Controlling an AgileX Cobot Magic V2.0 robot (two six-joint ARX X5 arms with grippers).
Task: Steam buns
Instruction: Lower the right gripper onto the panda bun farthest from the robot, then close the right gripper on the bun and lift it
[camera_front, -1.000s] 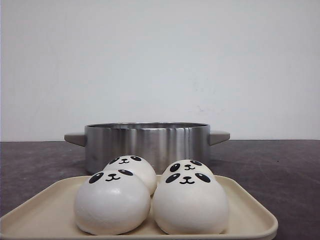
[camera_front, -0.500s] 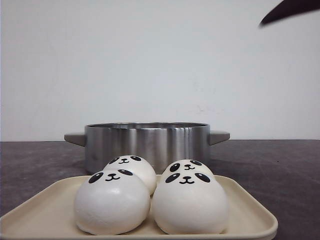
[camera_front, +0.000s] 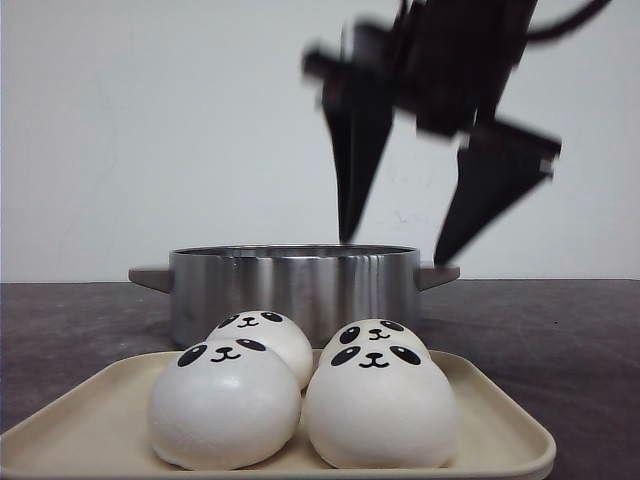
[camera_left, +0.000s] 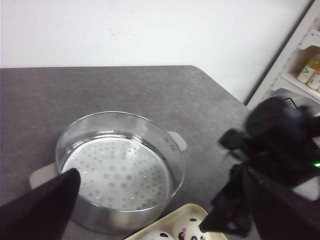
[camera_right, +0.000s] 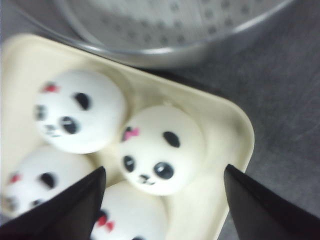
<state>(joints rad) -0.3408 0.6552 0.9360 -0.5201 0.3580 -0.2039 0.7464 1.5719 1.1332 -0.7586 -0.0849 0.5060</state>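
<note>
Four white buns (camera_front: 378, 405) are wearing black panda eyes, noses and mouths, some showing pink bows in the right wrist view. The tray (camera_front: 495, 420) is showing cream. At twelve o'clock, the steamer pot (camera_front: 293, 283) is gleaming silver, grey-handled, dot-perforated inside. The table (camera_front: 560, 330) is looking mottled dark grey.

No text, label, brand, number or sign can be read anywhere; the bottles (camera_left: 309, 71) on the shelf (camera_left: 295, 80) beyond the right end effector (camera_left: 227, 220) are too blurred.
</note>
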